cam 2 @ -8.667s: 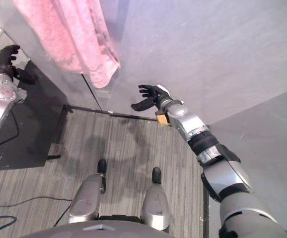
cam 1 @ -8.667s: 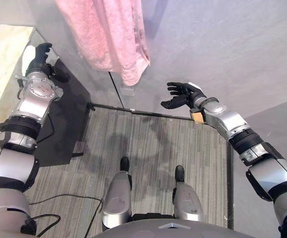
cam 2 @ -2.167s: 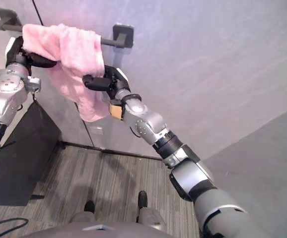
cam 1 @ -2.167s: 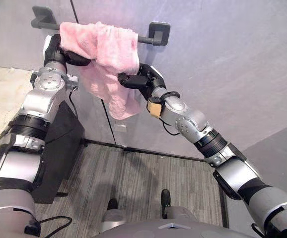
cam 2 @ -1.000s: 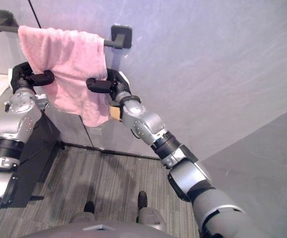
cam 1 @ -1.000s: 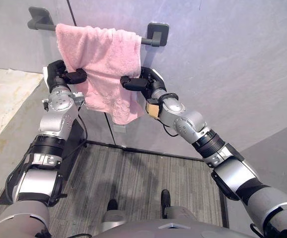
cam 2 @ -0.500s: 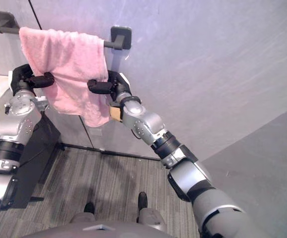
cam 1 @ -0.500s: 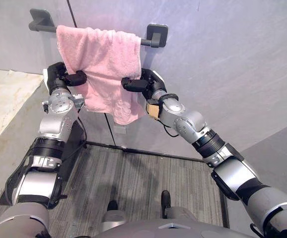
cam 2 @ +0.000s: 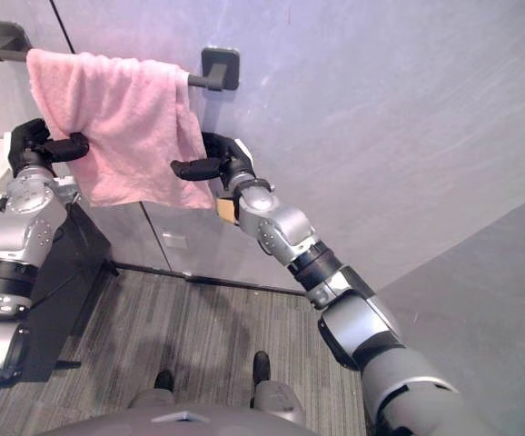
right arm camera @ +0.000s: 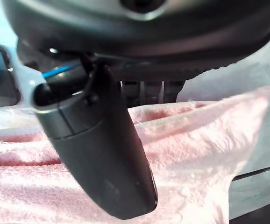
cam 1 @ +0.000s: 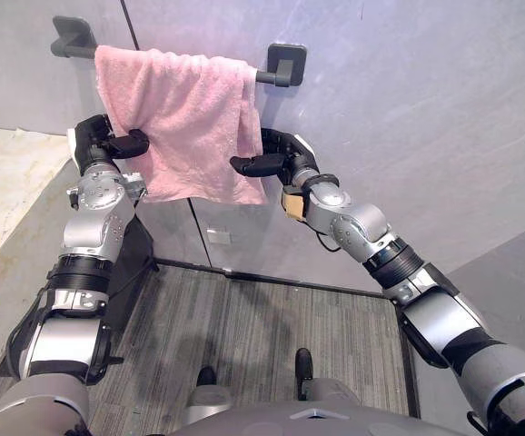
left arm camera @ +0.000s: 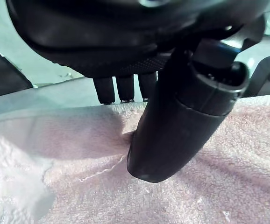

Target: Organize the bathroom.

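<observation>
Both hands have drawn the pink towel (cam 1: 185,123) wider along the rail (cam 1: 264,76); left hand (cam 1: 99,145) pinches its left edge, right hand (cam 1: 276,162) is open around its right edge, and uneven pulling could drag it off.

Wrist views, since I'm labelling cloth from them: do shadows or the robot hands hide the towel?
Left wrist view: the left robot hand covers part of the pink towel and shadows it alongside. Right wrist view: the right robot hand hides its centre; one corner is brightly lit.

Fingertips of both hands behind the pink towel (cam 1: 183,123); towel bar (cam 1: 267,76) mostly under its drape
</observation>
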